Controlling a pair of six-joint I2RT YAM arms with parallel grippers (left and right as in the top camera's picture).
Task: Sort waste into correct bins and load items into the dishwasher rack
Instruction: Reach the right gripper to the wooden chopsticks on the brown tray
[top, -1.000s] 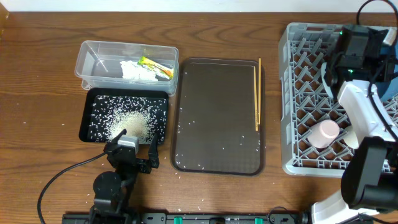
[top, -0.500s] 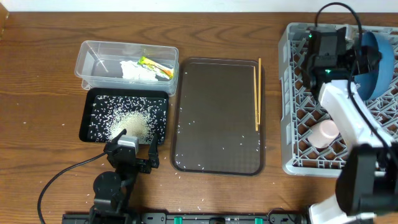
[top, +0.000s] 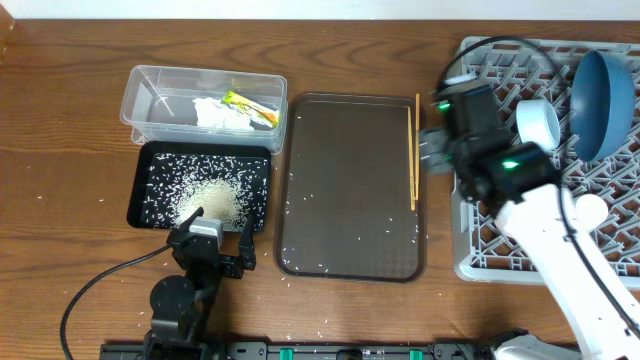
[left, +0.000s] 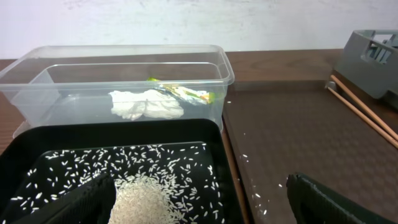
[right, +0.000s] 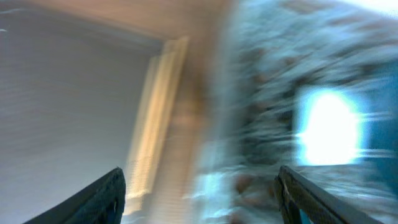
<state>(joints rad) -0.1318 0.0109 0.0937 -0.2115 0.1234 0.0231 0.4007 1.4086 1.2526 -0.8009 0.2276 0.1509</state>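
Observation:
In the overhead view the grey dishwasher rack (top: 478, 262) sits at the right. A dark blue dish (top: 605, 90) stands on edge in its far right corner, beside a whitish cup (top: 537, 122). My right gripper (top: 432, 150) hovers open and empty over the rack's left edge, next to the chopsticks (top: 413, 150). Its wrist view is motion-blurred: the gripper (right: 202, 199), chopsticks (right: 152, 124) and cup (right: 326, 124) show. My left gripper (top: 212, 240) (left: 199, 211) rests open over the rice (left: 143, 202) in the black tray (top: 200, 187). The clear tub (top: 205, 105) holds the napkin (top: 220, 113) and wrapper (top: 250, 105).
The brown serving tray (top: 350, 185) lies in the middle with scattered rice grains; the chopsticks rest along its right rim. A few grains lie on the wooden table near the front edge. The right arm's white links cross the front of the rack.
The right arm swung left from the rack's far right to its left edge. Its gripper opened, and the dark blue dish now stands free in the rack. The left arm is unchanged.

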